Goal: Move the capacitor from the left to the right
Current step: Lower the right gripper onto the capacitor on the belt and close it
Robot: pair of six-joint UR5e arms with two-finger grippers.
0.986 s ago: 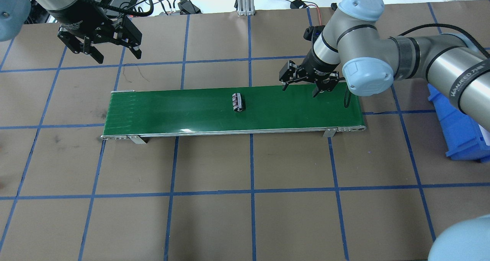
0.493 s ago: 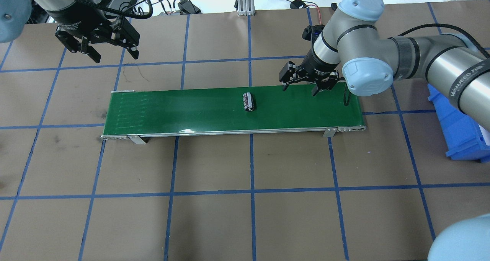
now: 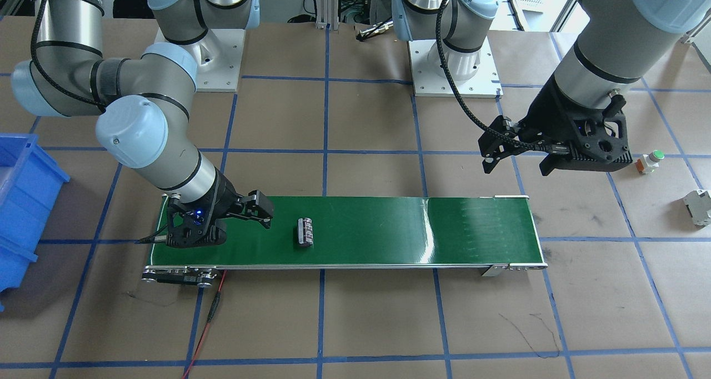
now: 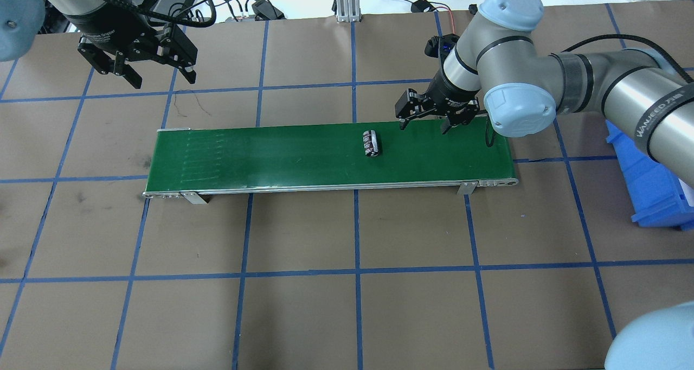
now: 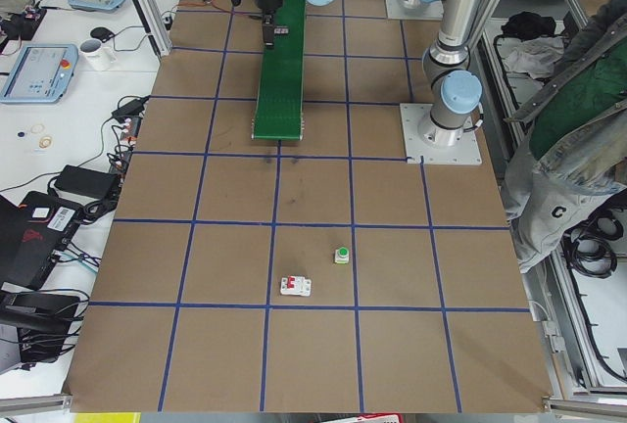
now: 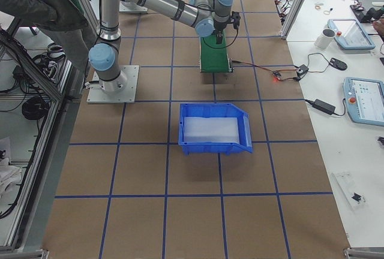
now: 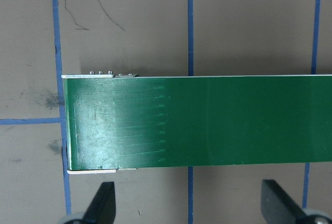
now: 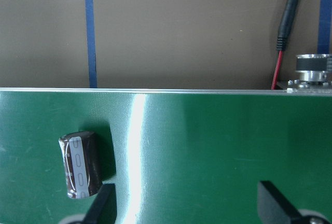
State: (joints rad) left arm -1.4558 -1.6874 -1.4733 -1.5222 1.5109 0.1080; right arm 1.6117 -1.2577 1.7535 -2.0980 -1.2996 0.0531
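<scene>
The capacitor (image 4: 371,143), a small dark brown cylinder, lies on its side on the green conveyor belt (image 4: 260,158), a little right of its middle. It also shows in the front view (image 3: 305,233) and in the right wrist view (image 8: 80,164), low on the left beside the left fingertip. My right gripper (image 4: 423,129) hangs open and empty over the belt's far edge, just right of the capacitor. My left gripper (image 4: 165,81) is open and empty, above the table beyond the belt's left end, which shows in the left wrist view (image 7: 197,125).
A blue bin (image 4: 653,188) stands on the table to the right of the belt. A white button part with a green cap (image 3: 651,161) and a light grey block (image 3: 699,205) lie on the table off the belt's left end. A red cable (image 3: 214,307) trails from the belt's right end.
The capacitor has travelled to the right along the belt, closer to my right gripper. My left gripper has drawn back a little from the belt. My right gripper has barely shifted.
</scene>
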